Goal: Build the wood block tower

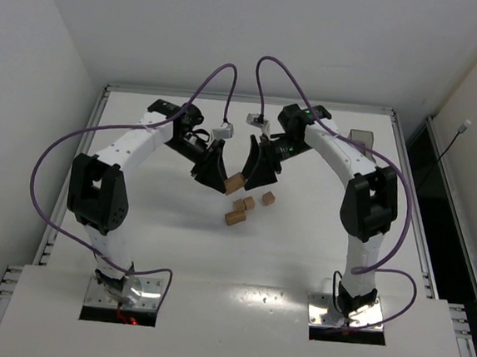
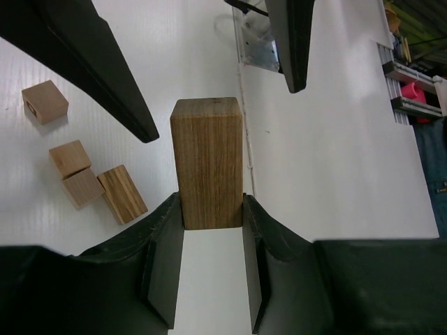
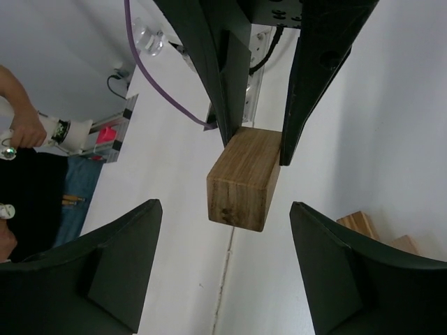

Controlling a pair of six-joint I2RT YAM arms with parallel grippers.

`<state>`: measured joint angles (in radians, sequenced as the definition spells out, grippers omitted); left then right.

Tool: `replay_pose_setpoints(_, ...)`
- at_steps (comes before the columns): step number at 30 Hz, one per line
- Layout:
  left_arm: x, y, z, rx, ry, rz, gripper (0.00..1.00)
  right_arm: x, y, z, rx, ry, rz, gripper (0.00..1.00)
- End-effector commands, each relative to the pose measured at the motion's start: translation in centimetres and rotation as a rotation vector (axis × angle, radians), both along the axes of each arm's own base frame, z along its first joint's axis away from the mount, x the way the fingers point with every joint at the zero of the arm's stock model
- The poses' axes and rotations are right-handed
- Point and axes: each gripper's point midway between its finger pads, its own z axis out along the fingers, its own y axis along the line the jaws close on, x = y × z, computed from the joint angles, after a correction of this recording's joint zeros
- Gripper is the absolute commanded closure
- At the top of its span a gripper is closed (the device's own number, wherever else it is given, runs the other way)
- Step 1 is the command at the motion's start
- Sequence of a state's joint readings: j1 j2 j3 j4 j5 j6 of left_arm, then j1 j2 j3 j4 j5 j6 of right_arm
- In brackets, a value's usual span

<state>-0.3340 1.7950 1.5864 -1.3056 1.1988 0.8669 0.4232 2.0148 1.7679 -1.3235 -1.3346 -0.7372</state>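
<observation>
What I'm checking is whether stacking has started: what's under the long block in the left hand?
Only bare white table shows around the long block, held in the left hand; loose blocks lie aside. The spot straight below is empty.

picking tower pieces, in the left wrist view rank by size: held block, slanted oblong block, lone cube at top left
1. held block (nearest the camera, so inflated)
2. slanted oblong block
3. lone cube, only slightly smaller

wood block (image 3: pixel 243 180) between two dark jaws
</observation>
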Motion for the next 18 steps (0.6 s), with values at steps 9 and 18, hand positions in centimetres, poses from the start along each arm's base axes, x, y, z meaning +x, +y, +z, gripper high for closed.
replay_pose_setpoints(9, 0.6, -0.5, 3.4, -0.104, -0.105, -0.003, 1.0, 1.3, 1.6, 1.2, 0.044, -0.009, -0.01, 0.46)
replay_pose_setpoints(18, 0.6, -0.5, 3.0, -0.099, -0.088, 0.004, 0.84, 2.0, 1.8, 1.1, 0.03, -0.031, -0.03, 1.0)
